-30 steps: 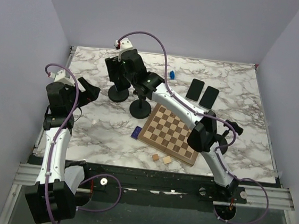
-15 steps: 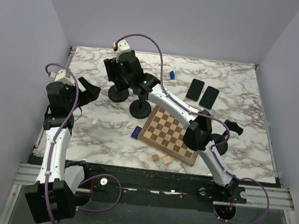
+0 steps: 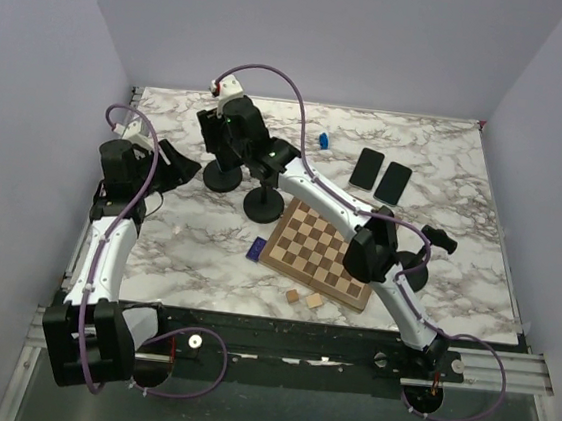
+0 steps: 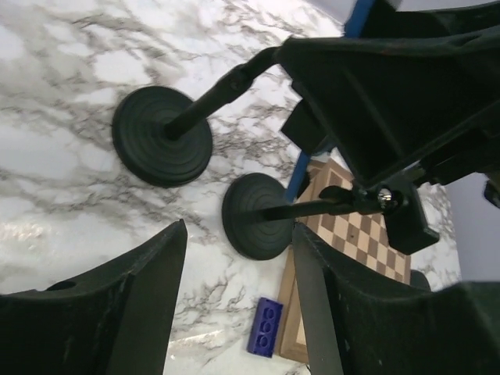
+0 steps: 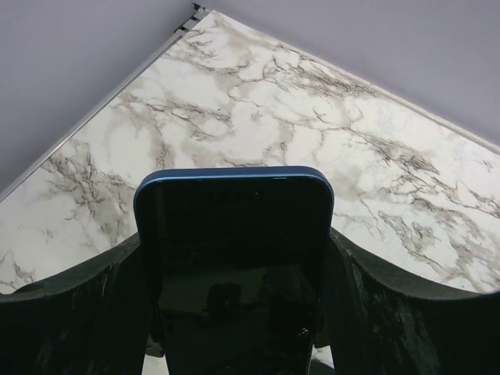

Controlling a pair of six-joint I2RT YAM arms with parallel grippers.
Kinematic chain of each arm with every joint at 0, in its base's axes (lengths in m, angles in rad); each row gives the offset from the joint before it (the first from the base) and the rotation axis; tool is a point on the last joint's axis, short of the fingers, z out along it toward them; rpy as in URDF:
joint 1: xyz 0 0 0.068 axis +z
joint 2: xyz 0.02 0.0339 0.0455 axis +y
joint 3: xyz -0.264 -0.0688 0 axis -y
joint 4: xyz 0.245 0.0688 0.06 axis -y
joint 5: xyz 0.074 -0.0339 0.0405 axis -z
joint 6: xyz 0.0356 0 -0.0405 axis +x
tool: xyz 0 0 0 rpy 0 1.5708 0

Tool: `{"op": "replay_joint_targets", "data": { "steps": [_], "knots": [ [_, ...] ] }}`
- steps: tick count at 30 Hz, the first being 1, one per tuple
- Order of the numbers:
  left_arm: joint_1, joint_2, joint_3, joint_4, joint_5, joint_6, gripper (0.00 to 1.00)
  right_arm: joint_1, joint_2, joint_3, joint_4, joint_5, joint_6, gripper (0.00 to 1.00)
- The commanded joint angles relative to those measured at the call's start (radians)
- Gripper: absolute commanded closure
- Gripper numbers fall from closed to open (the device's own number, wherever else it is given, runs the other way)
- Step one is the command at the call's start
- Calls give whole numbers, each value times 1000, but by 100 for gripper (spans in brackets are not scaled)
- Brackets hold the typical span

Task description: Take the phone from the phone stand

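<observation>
A dark phone with a blue rim (image 5: 234,258) stands upright in the holder of the phone stand (image 3: 222,176) at the back left; in the top view the phone (image 3: 212,131) shows above the stand's round base. My right gripper (image 5: 234,269) reaches across the table and is shut on the phone, one finger against each side edge; it is at the stand in the top view (image 3: 231,130). My left gripper (image 3: 183,168) is open and empty, just left of the stand's base (image 4: 162,146), well above the table (image 4: 238,312).
A second black stand (image 3: 263,206) is close beside the first. A chessboard (image 3: 319,250) lies in the middle, with a blue brick (image 3: 256,249) at its left edge and two wooden cubes (image 3: 304,298) in front. Two dark phones (image 3: 380,176) lie flat at the back right.
My left gripper has swung right and forward toward the stand bases. My right gripper has shifted slightly left onto the phone.
</observation>
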Motion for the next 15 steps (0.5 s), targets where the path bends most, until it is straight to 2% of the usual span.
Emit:
{"op": "replay_joint_targets", "data": {
  "steps": [1, 4, 7, 10, 15],
  "knots": [
    [-49, 51, 66, 186, 128, 1, 38, -13, -50, -21, -2, -112, 34, 100],
    [-78, 86, 49, 295, 139, 17, 38, -34, -57, -27, -5, -184, 80, 100],
    [-92, 134, 67, 283, 139, 36, 39, -46, -59, -29, -8, -211, 103, 100],
    [-102, 167, 68, 282, 131, 48, 46, -48, -64, -29, -8, -220, 108, 100],
    [-105, 218, 81, 321, 120, 60, 46, -50, -67, -27, 0, -228, 111, 100]
  ]
}}
